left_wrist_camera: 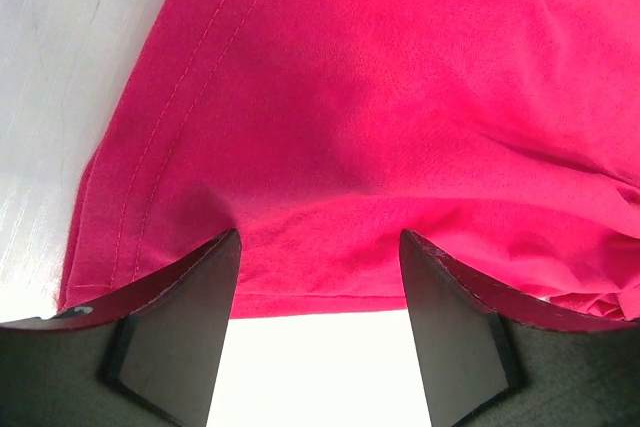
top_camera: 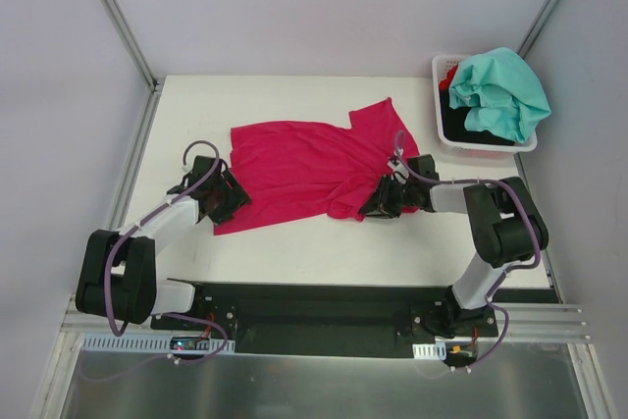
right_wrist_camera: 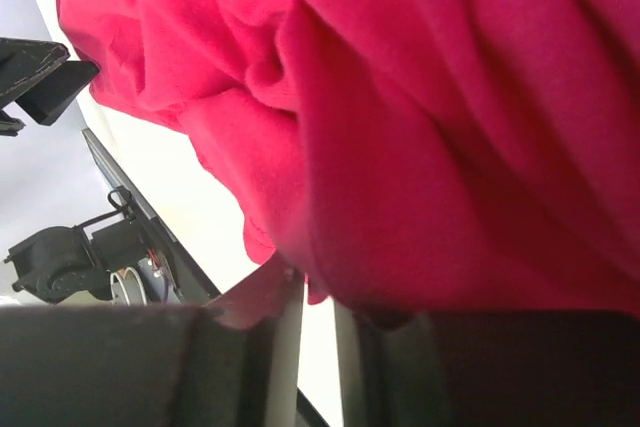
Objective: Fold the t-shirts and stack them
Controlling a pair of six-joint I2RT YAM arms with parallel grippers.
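Showing a magenta-pink t-shirt (top_camera: 294,169) spread centrally, left gripper (left_wrist_camera: 318,242) jaws apart astride its left edge, right gripper (right_wrist_camera: 318,302) nearly together at the bunched right edge, hold unclear, bare table (top_camera: 294,105) on far and near sides.

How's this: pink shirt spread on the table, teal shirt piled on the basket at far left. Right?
Wrong side. The top view shows the basket at far right; teal shirt piled on it, pink shirt spread on the table.

Robotics lab cell: white tabletop (top_camera: 294,252), alu. frame posts (top_camera: 114,9), blank walls (top_camera: 324,7), arms (top_camera: 496,228) bolted to black base plate (top_camera: 324,316).
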